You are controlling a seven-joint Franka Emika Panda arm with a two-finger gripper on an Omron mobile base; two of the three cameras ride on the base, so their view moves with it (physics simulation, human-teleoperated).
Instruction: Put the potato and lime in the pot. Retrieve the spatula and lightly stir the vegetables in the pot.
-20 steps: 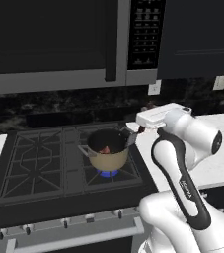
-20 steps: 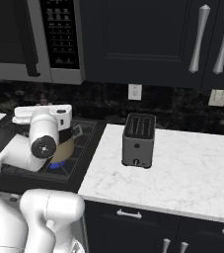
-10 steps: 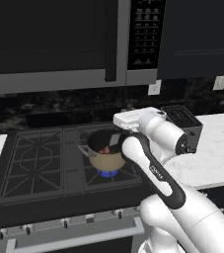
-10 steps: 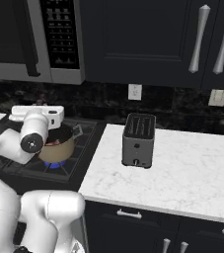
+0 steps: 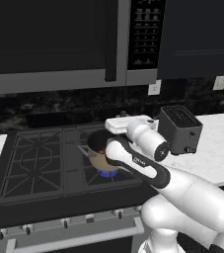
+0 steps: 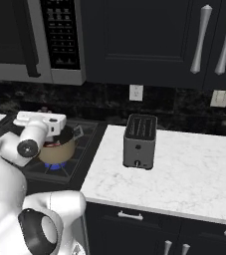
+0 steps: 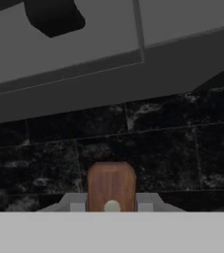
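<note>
The tan pot [image 5: 98,159] stands on the lit right front burner, also seen in the right base view as the pot [image 6: 60,148]. My white hand hovers just above the pot's far rim and points at the back wall. The gripper [image 7: 111,203] is shut on the spatula, whose brown wooden handle [image 7: 111,184] rises between the fingertips. A small brown tip of the spatula [image 5: 125,113] pokes past the hand. The arm covers much of the pot's dark inside, but a reddish piece of the food still shows.
A dark toaster [image 5: 180,129] sits on the white counter [image 6: 184,174] right of the stove. The microwave [image 5: 59,39] hangs low over the cooktop. Black grates [image 5: 34,158] cover the left burners. A blue flame [image 5: 106,174] burns under the pot.
The arm has shifted slightly left above the pot, carrying the spatula. The gripper stays shut and the pot has not moved.
</note>
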